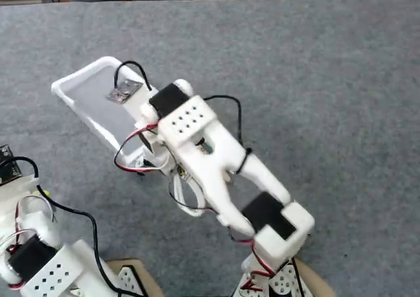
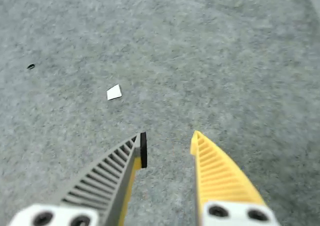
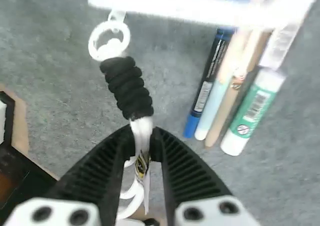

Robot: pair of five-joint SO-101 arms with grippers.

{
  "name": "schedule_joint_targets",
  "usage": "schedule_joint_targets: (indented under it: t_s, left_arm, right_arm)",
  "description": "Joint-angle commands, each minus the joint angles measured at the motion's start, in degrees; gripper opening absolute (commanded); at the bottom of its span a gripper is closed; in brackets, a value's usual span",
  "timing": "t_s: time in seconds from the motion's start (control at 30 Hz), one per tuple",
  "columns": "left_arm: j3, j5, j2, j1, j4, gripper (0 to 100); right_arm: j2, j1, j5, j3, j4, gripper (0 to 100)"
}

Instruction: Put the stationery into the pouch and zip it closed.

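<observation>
Right arm point(image 1: 216, 159) is stretched low across the grey mat point(image 1: 328, 80), wrist down at the pouch point(image 1: 85, 94). The right claw point(image 3: 142, 136) is pinched tight on the pull cord point(image 3: 125, 86), and the black-wrapped strand runs straight ahead of the tips to a white ring point(image 3: 107, 39) at the pouch edge. Stationery point(image 3: 235, 86) lies just beyond the claw, off to one side, far ends lost under the pouch's white rim and blurred. From above, the arm covers the claw and the pouch's near end. Left claw point(image 2: 167, 143) hangs over the mat, jaws parted, holding nothing, with a white scrap point(image 2: 114, 92) ahead of it.
</observation>
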Motion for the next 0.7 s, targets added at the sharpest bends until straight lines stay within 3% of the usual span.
schedule_joint_targets:
  t_s: [0.0, 0.27, 0.43, 0.67]
  left_arm:
    - [-2.86, 3.60, -0.44, 3.03, 1.41, 18]
    - [-13.23, 5.01, -0.44, 11.21, 12.31, 36]
    - [-19.21, 5.54, -0.44, 16.31, 13.80, 38]
    - [-19.47, 13.45, -0.35, 29.14, 13.19, 38]
  right_arm:
    - [-7.60, -0.97, 1.67, -0.04, 0.26, 1.1]
    - [-16.04, -0.97, 1.76, -0.31, 1.67, 1.1]
    - [-18.07, -1.05, 1.76, -0.31, 1.67, 1.1]
    - [-19.91, -3.43, 1.76, -0.48, 1.67, 1.1]
